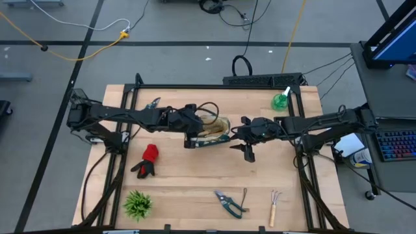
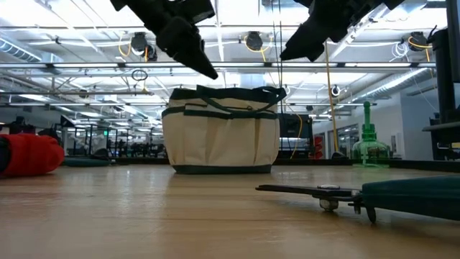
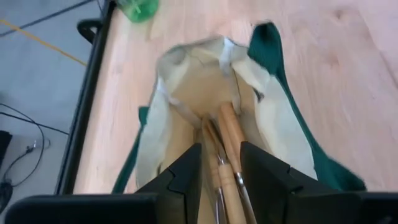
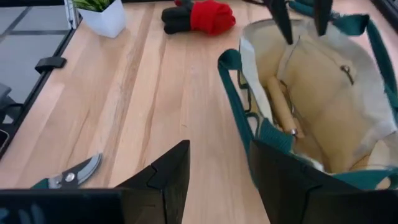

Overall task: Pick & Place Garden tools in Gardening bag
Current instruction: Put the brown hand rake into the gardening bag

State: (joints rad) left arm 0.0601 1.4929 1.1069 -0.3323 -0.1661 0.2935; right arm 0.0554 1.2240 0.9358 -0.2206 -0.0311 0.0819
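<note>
The cream gardening bag (image 1: 218, 127) with green trim stands upright at the table's middle (image 2: 221, 129), its mouth open. Wooden-handled tools (image 3: 230, 130) lie inside it and also show in the right wrist view (image 4: 280, 102). My left gripper (image 1: 194, 138) hangs open above the bag's left part (image 2: 208, 70), its fingertips over the mouth, empty. My right gripper (image 1: 246, 151) is open and empty, raised above the table just right of the bag (image 4: 217, 162). A red-and-black glove (image 1: 148, 160), green-handled pruners (image 1: 231, 203), a small wooden-handled fork (image 1: 274, 207) and a green spray bottle (image 1: 281, 99) rest on the table.
A spiky green plant (image 1: 138, 204) in a white pot stands at the near left corner. Another pair of pruners (image 1: 153, 103) lies at the far left. Black frame rails (image 1: 130, 97) run along the table's sides. Bare wood lies between the bag and the near tools.
</note>
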